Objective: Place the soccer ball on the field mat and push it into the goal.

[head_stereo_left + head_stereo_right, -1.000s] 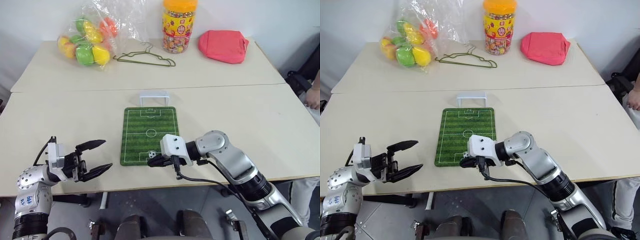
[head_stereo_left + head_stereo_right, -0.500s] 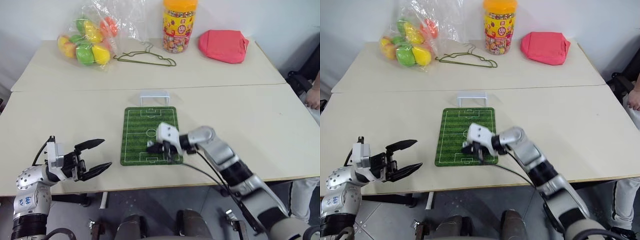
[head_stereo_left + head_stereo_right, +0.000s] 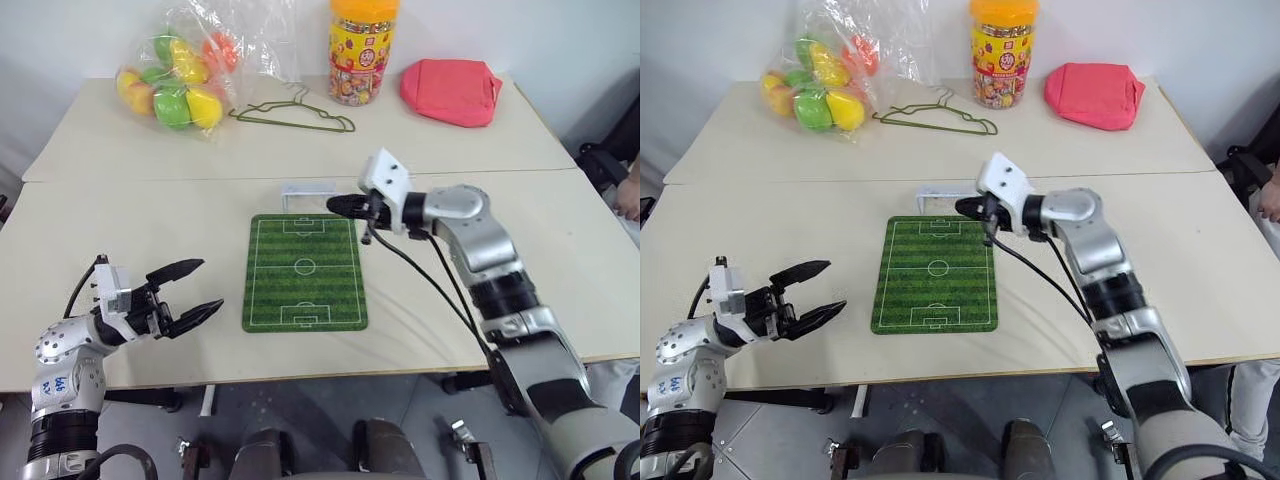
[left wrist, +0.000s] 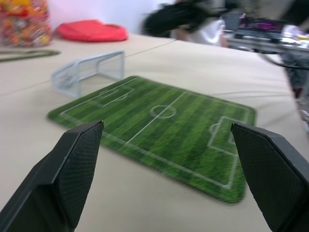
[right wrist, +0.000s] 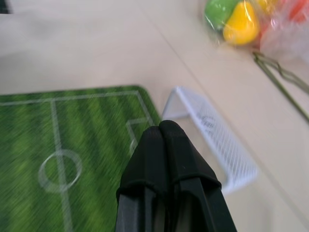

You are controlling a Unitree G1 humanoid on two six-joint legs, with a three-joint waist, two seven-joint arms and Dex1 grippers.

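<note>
Right gripper (image 3: 335, 205), pressed together, has swept up the mat (image 3: 304, 271) to the goal (image 3: 306, 190). Ball gone from the mat, likely scored. Left gripper (image 3: 192, 292) spread, idle.

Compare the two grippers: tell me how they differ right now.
The left gripper is open, fingers spread; the right gripper is shut, fingers pressed together. The left hangs off the field mat, at its near left side; the right is at the mat's far edge beside the goal. Both hold nothing.
</note>
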